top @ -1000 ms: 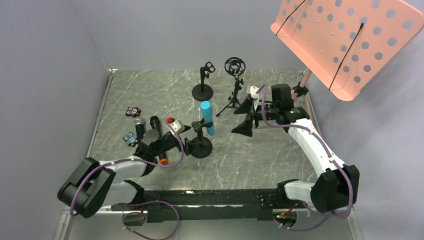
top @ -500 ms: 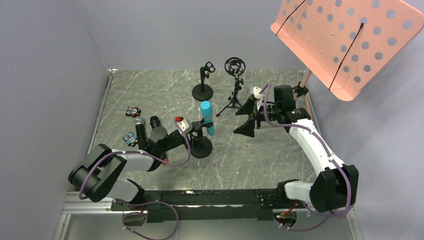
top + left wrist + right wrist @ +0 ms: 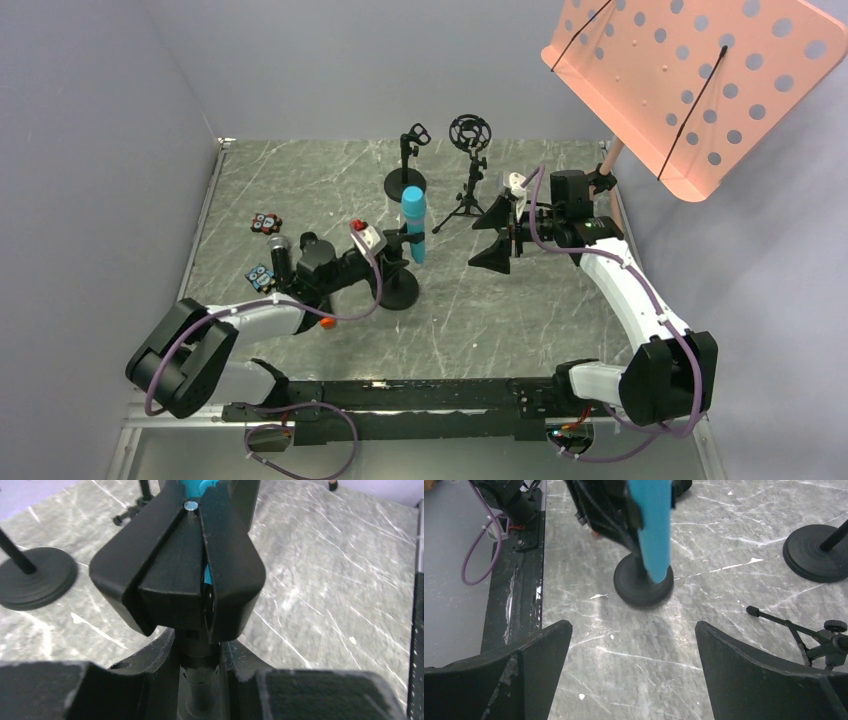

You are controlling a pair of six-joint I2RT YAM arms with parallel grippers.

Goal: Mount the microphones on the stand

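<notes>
Turquoise mic (image 3: pixel 412 222) sits clipped in the stand (image 3: pixel 400 290), so one of three done. Left claw (image 3: pixel 200 675) is clamped on that stand's post, right claw (image 3: pixel 634 680) hangs wide open, empty. Silver-head mic (image 3: pixel 279 255) and orange-cap mic (image 3: pixel 327 322) lie loose at left, both to go.

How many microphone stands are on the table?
3: a round-base stand at the back, a tripod stand beside it, a nearer round-base stand holding the turquoise microphone.
</notes>
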